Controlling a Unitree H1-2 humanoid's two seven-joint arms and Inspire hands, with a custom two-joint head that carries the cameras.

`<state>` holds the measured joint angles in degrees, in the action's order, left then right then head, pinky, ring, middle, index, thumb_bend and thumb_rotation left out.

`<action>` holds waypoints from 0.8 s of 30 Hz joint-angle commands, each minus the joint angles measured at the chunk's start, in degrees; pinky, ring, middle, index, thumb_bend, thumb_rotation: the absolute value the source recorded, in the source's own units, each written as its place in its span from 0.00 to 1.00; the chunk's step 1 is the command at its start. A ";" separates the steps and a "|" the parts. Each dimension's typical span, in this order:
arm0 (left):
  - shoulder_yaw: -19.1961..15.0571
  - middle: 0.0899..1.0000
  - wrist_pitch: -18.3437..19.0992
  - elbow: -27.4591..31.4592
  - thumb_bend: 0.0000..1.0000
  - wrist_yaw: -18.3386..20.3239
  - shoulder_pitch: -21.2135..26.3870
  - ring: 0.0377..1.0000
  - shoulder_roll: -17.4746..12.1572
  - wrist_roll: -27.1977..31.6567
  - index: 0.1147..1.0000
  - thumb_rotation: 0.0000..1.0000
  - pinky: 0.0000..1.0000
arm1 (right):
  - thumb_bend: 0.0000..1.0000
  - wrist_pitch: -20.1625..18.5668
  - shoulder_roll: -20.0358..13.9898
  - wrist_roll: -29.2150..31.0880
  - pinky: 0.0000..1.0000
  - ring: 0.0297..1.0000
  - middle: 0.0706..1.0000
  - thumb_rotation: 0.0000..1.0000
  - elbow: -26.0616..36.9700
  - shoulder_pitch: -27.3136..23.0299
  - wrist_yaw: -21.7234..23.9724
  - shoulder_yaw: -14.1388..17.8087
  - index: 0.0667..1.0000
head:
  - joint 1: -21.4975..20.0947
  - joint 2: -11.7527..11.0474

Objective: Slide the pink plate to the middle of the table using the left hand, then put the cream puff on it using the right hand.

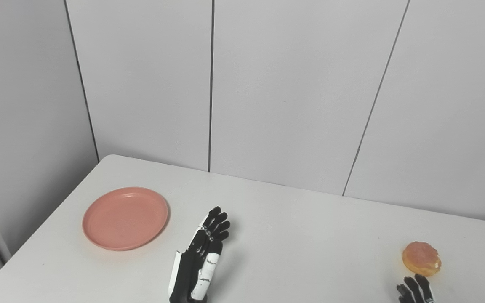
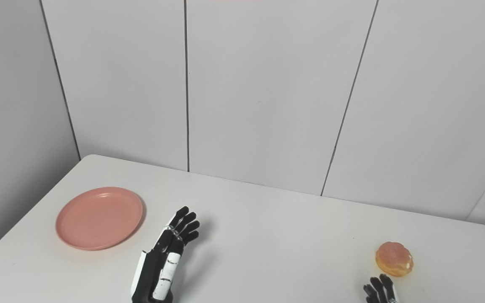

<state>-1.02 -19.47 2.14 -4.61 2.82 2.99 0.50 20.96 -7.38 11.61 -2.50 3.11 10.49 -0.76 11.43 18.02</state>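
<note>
Left hand (image 1: pixel 200 263), fingers extended and empty, beside pink plate (image 1: pixel 125 218) — a glancing push could overshoot; right hand (image 1: pixel 415 289) mostly cropped, grasp indeterminate.

Between your left hand (image 1: pixel 200 261) and the pink plate (image 1: pixel 125 218) to its left lies only bare white table (image 1: pixel 293 244), so a sideways pass meets nothing. The middle stretch is open right across to the cream puff (image 1: pixel 421 258) at the near right, just beyond your right hand's fingertips (image 1: pixel 415 289). Wall panels (image 1: pixel 293 92) close off the far edge.
</note>
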 commanded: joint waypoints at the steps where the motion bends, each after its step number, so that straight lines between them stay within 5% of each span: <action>1: -1.00 0.88 1.10 5.63 0.86 0.32 4.34 0.84 -1.92 -1.17 0.84 0.89 0.82 | 0.92 -1.91 -1.65 -1.26 0.97 0.94 0.95 1.00 -6.76 1.74 -0.22 1.20 0.97 | -0.09 0.08; 12: -8.48 0.91 6.06 8.18 0.95 -0.86 13.95 0.89 -9.80 0.31 0.89 0.90 0.85 | 0.91 -2.52 -0.97 -2.27 0.91 0.91 0.93 1.00 -5.67 2.20 -0.96 1.02 0.96 | -0.99 0.19; 24: -15.18 0.93 2.94 -3.67 1.00 -1.06 18.53 0.91 -19.56 -0.19 0.90 0.88 0.91 | 0.90 -2.50 -1.22 -2.15 0.90 0.90 0.92 1.00 -6.05 1.91 -0.87 1.09 0.96 | -0.77 0.33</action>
<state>-15.52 -13.65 -1.76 -5.09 18.51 -14.69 0.89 19.51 -7.28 10.05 -1.58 3.54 9.46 -0.67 10.63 18.28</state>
